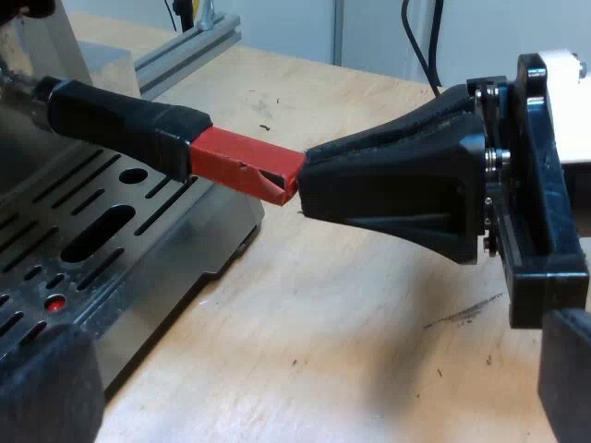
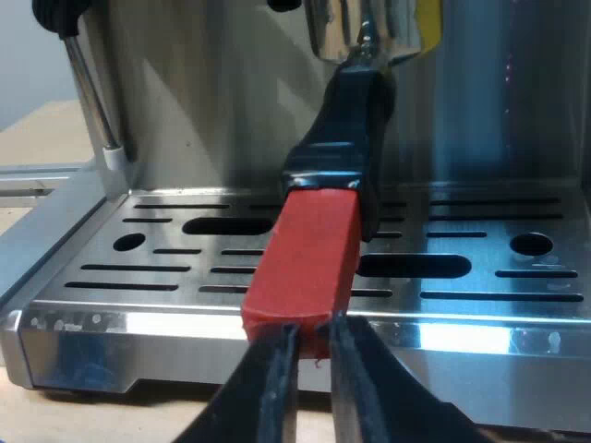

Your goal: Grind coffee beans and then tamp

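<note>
Left wrist view: your left gripper [image 1: 305, 378] hangs, fingers released; the right gripper [image 1: 309, 185] is shut just at the end of the red tip of the dark-handled metal holder [image 1: 129, 125]. Right wrist view: it's locked in the steel espresso machine [image 2: 185, 111]; that shallow bite (barely any red) may slip on turning.

right gripper [image 2: 312, 358]: jaws nearly together, empty, just at the near tip of the holder's red end | holder [image 2: 307, 263]: dark handle runs back to the espresso machine [image 2: 212, 101] front, above the slotted drip tray [image 2: 480, 277] | steam wand [image 2: 90, 88]: hangs beside the tray
</note>
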Available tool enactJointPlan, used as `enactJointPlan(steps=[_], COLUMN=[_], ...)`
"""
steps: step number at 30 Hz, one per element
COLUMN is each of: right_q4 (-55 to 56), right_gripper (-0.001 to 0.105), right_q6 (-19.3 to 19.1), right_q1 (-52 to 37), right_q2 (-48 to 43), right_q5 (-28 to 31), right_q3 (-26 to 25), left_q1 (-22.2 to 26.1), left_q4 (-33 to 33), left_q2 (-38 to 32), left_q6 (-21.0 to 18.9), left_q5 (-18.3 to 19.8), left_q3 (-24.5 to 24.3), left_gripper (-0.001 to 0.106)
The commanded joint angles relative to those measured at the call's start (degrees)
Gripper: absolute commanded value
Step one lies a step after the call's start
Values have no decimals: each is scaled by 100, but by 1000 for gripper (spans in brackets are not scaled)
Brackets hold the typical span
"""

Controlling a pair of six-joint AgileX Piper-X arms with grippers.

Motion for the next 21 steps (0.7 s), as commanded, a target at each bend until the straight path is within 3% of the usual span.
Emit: enactJointPlan(steps=[1,11,21], right_q4=[-260,-207,425], right_gripper=[13,13,13], right_q6=[-26,-26,22], right_q1=[-205,-120,534], right_q2=[2,2,2], right_q5=[643,594,715], right_q3=[-58,-58,-58], left_q1=[-40,-40,-40], left_q4=[-105,-105,-142], left_q2=[-16,-16,-16], left_q6=[-5,-5,-5], left_q5=[102,102,102], left_q3=[-9,-9,-9], left_gripper=[97,97,97])
